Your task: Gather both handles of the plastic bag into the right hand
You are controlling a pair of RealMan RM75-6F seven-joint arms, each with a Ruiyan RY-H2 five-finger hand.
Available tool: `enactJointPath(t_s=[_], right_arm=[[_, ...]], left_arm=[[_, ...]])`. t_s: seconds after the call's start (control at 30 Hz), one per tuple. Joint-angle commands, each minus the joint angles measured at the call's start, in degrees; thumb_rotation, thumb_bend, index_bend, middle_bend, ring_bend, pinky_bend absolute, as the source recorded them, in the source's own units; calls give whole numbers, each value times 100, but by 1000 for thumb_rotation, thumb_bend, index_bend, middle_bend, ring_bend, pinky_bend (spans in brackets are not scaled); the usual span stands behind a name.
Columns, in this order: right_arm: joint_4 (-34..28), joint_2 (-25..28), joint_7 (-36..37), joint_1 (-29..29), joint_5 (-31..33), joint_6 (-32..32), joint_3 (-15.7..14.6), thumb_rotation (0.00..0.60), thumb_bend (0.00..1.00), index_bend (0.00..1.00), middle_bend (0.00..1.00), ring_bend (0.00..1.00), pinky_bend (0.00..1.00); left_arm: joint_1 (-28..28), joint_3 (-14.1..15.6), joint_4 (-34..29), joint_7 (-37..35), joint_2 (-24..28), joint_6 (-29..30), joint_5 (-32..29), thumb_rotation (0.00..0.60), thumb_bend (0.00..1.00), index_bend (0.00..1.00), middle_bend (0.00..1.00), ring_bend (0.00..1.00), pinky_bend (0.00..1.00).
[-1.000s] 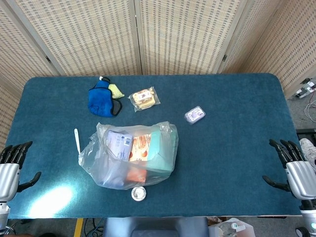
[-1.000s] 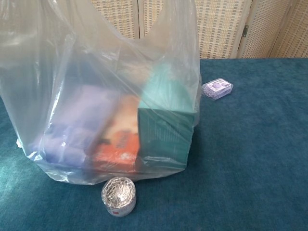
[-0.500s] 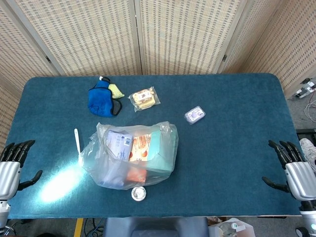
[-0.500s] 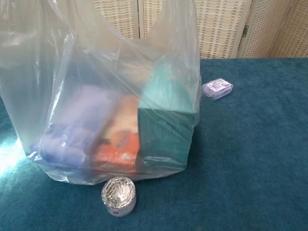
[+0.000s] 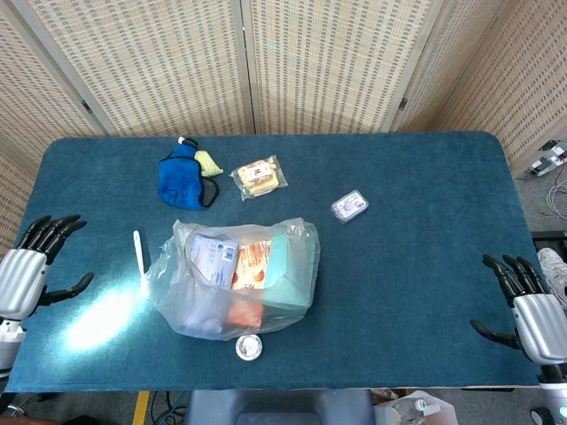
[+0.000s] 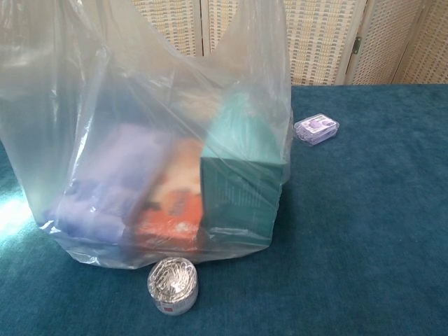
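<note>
A clear plastic bag (image 5: 232,279) stands near the table's front middle, holding a teal box (image 5: 289,279), an orange pack and a purple-white pack. In the chest view the bag (image 6: 147,133) fills the left half, its handles rising out of the top of the frame. My left hand (image 5: 31,266) hovers at the table's left edge, fingers spread, holding nothing, well left of the bag. At the front right corner my right hand (image 5: 530,308) is also spread and empty, far from the bag. Neither hand shows in the chest view.
A round tin of paper clips (image 6: 173,285) sits just in front of the bag. A white plastic spoon (image 5: 138,251) lies left of it. Behind are a blue pouch (image 5: 184,180), a snack packet (image 5: 259,176) and a small purple case (image 5: 349,206). Folding screens stand behind the table (image 5: 416,266).
My left hand has risen and moved forward over the table's left edge, towards the bag. The right hand has barely shifted. The bag stays put.
</note>
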Motion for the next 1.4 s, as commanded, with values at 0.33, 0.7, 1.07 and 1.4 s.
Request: enactJointPath(t_s=[0.33,0.7,1.07,1.4], right_arm=[[-83,1,-109,-74,-23,56,-44,600,146,58,180,67,80],[-74,-9,-123,-91,24,34,-40,600,146,58,180,67,80],[-45,-25,-94,-24,5,-93,-42,600,146,58,180,67,80],[-122,16,-69,204,-165,-347,-32,600,146,58,180,67,80]], left_arm=[[-977,-456,261,-1288,65,-612,151,600,221,112,122,139,56],[-1618,-546,231,-1816,-137,-901,371,600,221,74,122,138,56],[-2204,-538,27,-2064,-328,-1241,551,600,220,271,122,138,56],[-2512,-686,-50,-1789,-675,-1266,229,600,221,466,183,165,56]])
